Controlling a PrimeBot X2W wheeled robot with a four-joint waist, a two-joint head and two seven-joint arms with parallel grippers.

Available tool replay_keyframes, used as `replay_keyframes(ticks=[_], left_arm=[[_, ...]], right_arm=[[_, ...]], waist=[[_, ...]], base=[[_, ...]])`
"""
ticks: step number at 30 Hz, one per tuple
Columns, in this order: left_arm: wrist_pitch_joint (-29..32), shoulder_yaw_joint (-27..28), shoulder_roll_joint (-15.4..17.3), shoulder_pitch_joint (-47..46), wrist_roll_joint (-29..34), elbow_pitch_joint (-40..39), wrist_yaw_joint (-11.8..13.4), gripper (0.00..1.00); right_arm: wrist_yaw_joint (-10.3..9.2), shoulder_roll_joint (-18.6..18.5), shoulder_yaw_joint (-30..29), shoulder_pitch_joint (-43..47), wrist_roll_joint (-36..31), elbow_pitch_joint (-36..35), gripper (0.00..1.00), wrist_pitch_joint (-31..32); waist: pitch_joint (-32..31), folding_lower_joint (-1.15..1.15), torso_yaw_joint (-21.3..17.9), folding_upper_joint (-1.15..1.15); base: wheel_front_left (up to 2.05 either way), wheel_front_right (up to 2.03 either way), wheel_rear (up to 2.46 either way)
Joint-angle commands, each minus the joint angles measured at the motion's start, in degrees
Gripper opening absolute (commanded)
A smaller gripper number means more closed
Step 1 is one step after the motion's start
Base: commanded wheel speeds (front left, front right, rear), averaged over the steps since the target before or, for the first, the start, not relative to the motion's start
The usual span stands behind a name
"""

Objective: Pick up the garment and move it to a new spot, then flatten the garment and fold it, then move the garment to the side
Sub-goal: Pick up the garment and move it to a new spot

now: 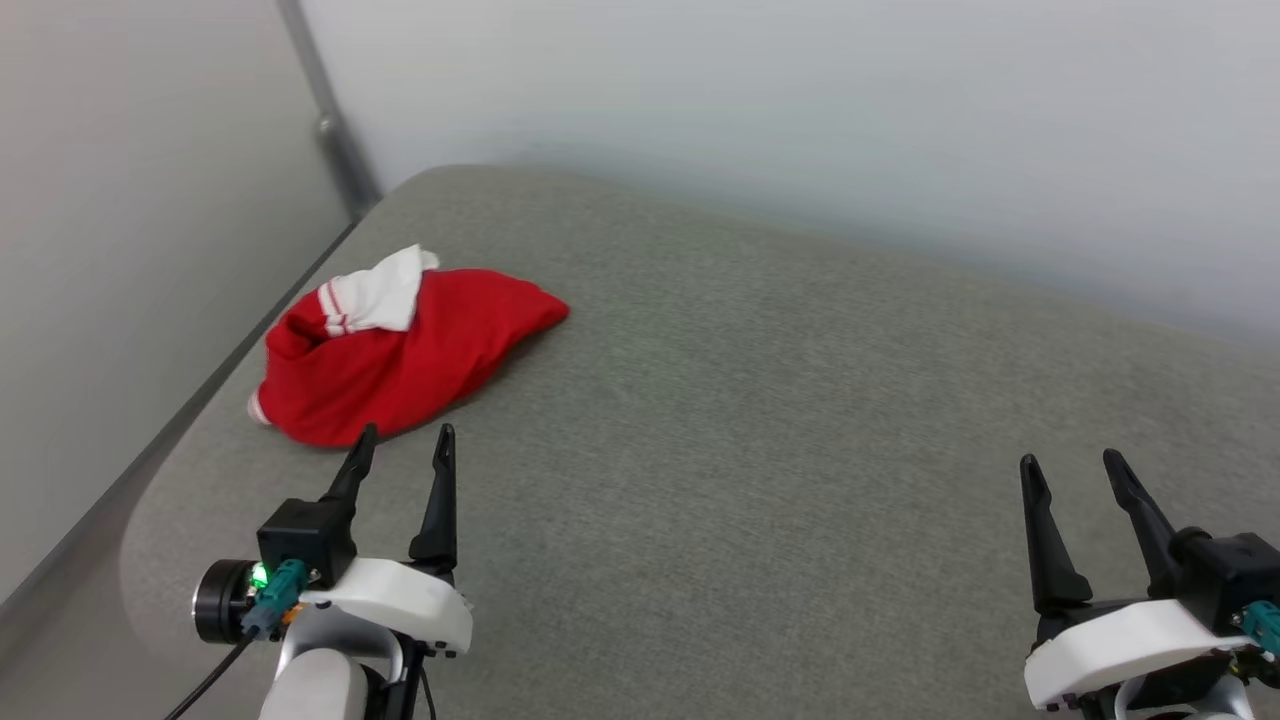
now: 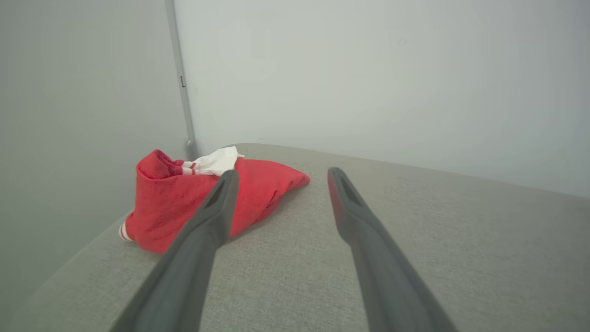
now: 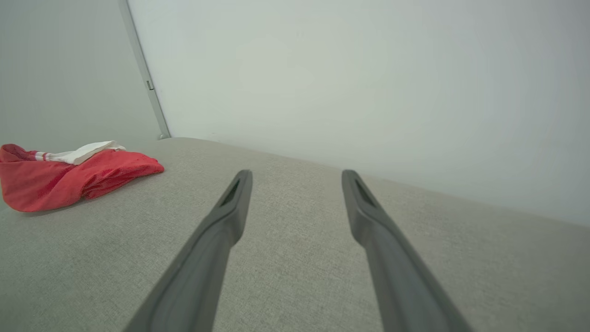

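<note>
The garment (image 1: 400, 350) is a crumpled red T-shirt with a white, red-striped sleeve on top, lying in a heap near the far left corner of the grey padded surface (image 1: 780, 420). My left gripper (image 1: 405, 445) is open in front of the heap, its fingertips raised well above the surface, short of the red cloth and holding nothing. In the left wrist view the garment (image 2: 175, 203) sits ahead and left of the left gripper (image 2: 281, 177). My right gripper (image 1: 1075, 468) is open and empty at the lower right, far from the shirt. From the right wrist, the garment (image 3: 69, 177) lies far left of the right gripper (image 3: 297, 177).
The grey surface's left edge (image 1: 200, 400) runs close beside the garment, with a gap to the wall. Pale walls meet at a grey corner post (image 1: 330, 120) behind the surface. Bare fabric stretches across the middle and right.
</note>
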Motion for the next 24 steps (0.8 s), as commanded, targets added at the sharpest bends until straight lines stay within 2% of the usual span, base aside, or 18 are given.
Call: replay_keyframes(ticks=[1,7,15,24], left_arm=[[-0.15,0.67,0.48,-0.5,-0.23,0.13,0.19,1.0],[-0.15,2.76,1.47,-0.09,-1.19,0.15,0.76,1.0],[-0.15,5.36,1.81,1.36,-2.03,-1.8,1.83,1.0],[0.12,5.03,2.38,-0.65,-1.57,-1.13,1.67,1.0]], right_arm=[[-0.02,0.06,0.13,-0.56,0.01,-0.46,1.0,0.08],[-0.02,0.05,1.68,-1.55,-0.17,-0.9,1.0,0.64],[-0.02,0.02,3.61,-3.84,-0.85,-0.54,1.0,1.32],[-0.02,0.02,3.49,-3.45,-0.97,-0.57,1.0,1.58]], waist=[[0.27,0.0,5.95,0.0],[0.6,0.0,10.44,0.0],[2.08,0.0,11.12,0.0],[2.53,0.0,10.93,0.0]], base=[[0.0,0.0,0.0],[0.0,0.0,0.0],[0.0,0.0,0.0],[0.0,0.0,0.0]])
